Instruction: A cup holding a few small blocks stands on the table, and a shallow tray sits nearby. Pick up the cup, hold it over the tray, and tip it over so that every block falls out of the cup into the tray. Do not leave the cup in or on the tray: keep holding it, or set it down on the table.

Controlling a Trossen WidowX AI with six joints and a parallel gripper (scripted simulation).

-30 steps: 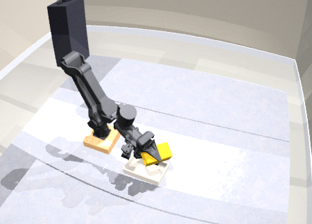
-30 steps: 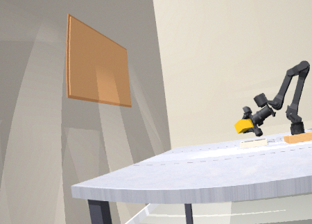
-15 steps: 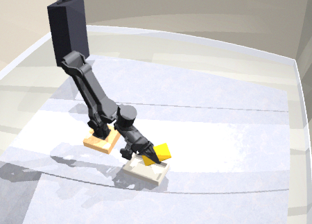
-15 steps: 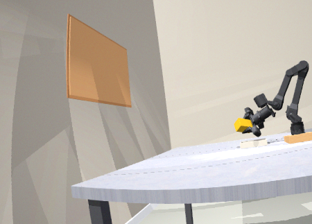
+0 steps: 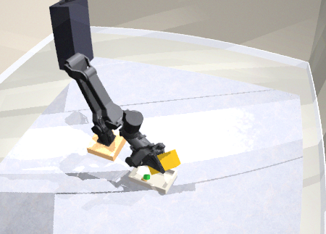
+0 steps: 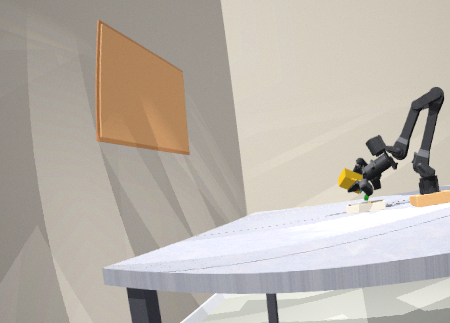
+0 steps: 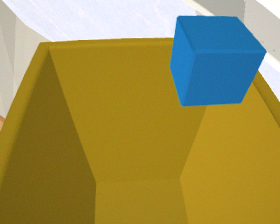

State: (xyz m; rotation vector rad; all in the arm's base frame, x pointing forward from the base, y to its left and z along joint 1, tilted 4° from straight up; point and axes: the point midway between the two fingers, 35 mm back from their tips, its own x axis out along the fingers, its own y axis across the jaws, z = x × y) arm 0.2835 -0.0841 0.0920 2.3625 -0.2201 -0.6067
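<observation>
The yellow cup (image 5: 171,160) (image 6: 348,178) is held tipped over the shallow tray (image 5: 166,190) (image 6: 356,208), above the table. My gripper (image 5: 161,160) (image 6: 357,178) is shut on the cup. A blue block (image 7: 217,65) is at the cup's mouth, across its upper right rim in the wrist view; it can't be made out in the exterior view. A green block (image 5: 146,177) (image 6: 366,197) is out of the cup, just above the tray in the exterior view. A tan block (image 5: 144,180) shows partly beside it, low at the tray. No block shows in the visible part of the cup's inside.
The arm's wooden base board (image 5: 105,151) (image 6: 427,199) stands behind the tray, towards the arm's shoulder. A dark tall box (image 5: 72,31) stands at the back left in the top view. An orange board (image 6: 142,93) hangs on the wall.
</observation>
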